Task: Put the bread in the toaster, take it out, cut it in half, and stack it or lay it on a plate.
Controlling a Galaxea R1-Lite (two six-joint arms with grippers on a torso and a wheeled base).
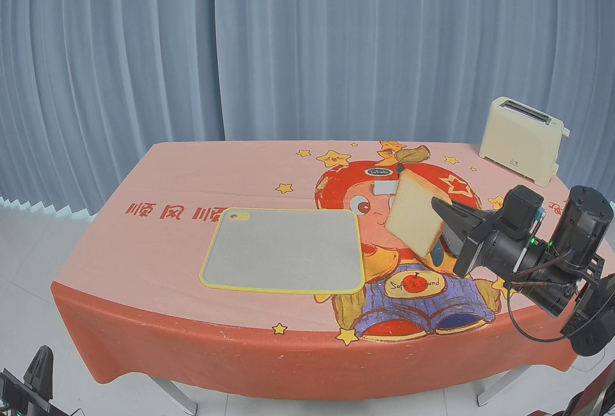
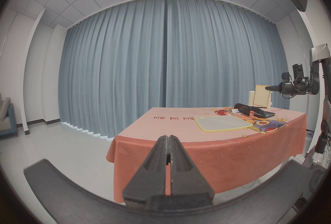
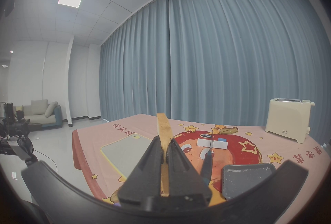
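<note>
A pale slice of bread (image 1: 413,212) hangs upright above the right half of the table, with my right gripper (image 1: 441,210) shut on its edge. In the right wrist view the bread (image 3: 163,130) stands on edge between the closed fingers (image 3: 179,162). The cream toaster (image 1: 522,140) stands at the table's far right corner, its slot facing up, well behind the bread. A dark grey plate (image 3: 246,174) and a knife (image 3: 208,162) lie on the cloth under that gripper. My left gripper (image 2: 169,155) is shut on nothing, low and off the table's left side.
A grey cutting board with a yellow rim (image 1: 285,251) lies bare at the table's middle front. A small white card (image 3: 212,143) rests on the cartoon cloth. Blue curtains hang behind the table. The cloth's far left part is open room.
</note>
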